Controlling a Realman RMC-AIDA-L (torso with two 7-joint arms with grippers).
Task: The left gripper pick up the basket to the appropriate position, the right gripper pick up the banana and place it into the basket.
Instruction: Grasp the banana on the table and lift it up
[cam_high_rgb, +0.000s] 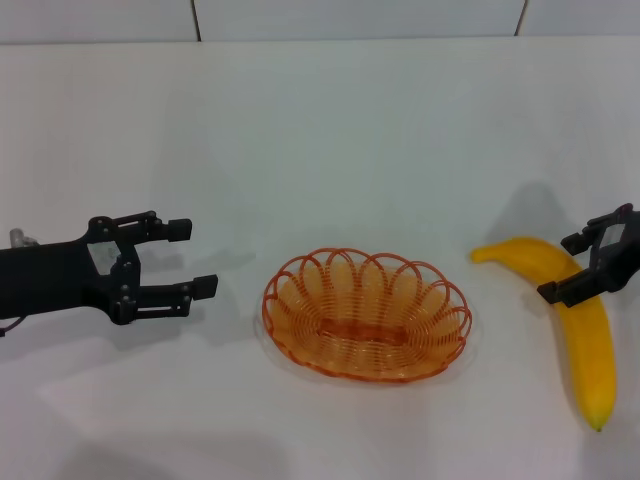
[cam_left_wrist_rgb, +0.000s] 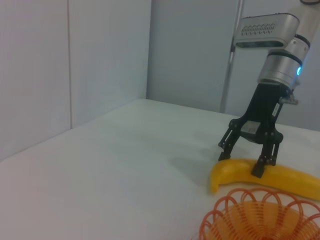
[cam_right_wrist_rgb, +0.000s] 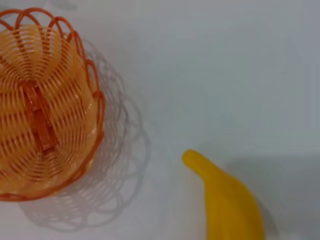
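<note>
On the white table (cam_high_rgb: 330, 130) the basket (cam_high_rgb: 366, 314) sat just below the centre of the head view, resting flat and holding nothing, its looped orange rim unbroken all the way round. The left gripper (cam_high_rgb: 192, 259) lay at about nine o'clock from the basket, close to the tabletop and a little apart from the rim, its two black fingers spread wide with only bare table between them, pointing toward the basket. The banana (cam_high_rgb: 578, 325) lay on the table at about three o'clock from the basket, well clear of the rim, its narrow stem end turned toward the basket and its body curving away toward five o'clock. The right gripper (cam_high_rgb: 590, 266) stood over the upper part of the banana, near the stem end, with its fingers apart and one on either side of the fruit; in the left wrist view the right gripper (cam_left_wrist_rgb: 245, 165) pointed straight down with its fingertips (cam_left_wrist_rgb: 258, 170) at the banana (cam_left_wrist_rgb: 265, 178), the jaws still wide and not pressed shut on it. The right wrist view showed the basket (cam_right_wrist_rgb: 42, 100) and the stem end of the banana (cam_right_wrist_rgb: 227, 205) lying apart on the table.
</note>
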